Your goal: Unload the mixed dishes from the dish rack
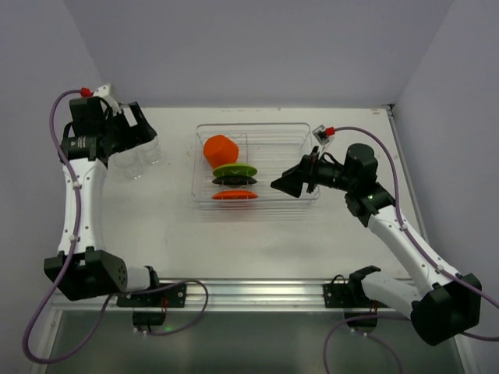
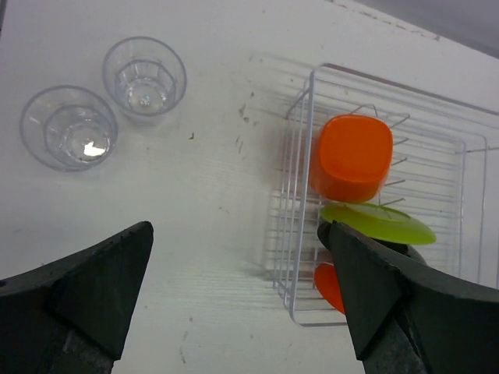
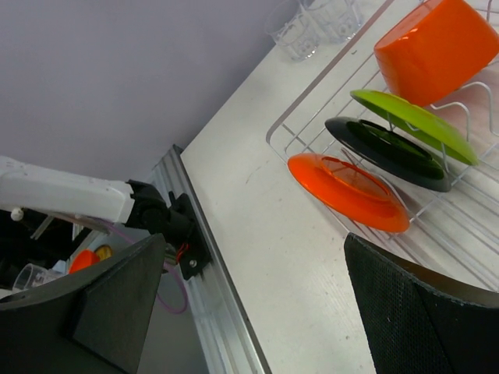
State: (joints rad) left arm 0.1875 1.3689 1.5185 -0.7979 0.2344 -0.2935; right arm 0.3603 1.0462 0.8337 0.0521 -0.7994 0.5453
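White wire dish rack [image 1: 288, 131], frame centre: orange faceted cup [image 1: 221, 149]; lime-green round plate [image 1: 235, 170], black round plate [image 1: 235, 181], orange round plate [image 1: 234, 195], on edge. Right hand [image 1: 287, 185], spread, just right of them: nearer. Left hand [image 1: 139, 131], spread, upper left, over clear tumblers [image 1: 129, 164].

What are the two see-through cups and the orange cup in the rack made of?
The two clear tumblers look like transparent plastic, possibly glass: fully see-through, ribbed walls, bright glints. The orange cup seems opaque plastic, smooth and slightly satin: even colour, soft highlights, faceted sides.
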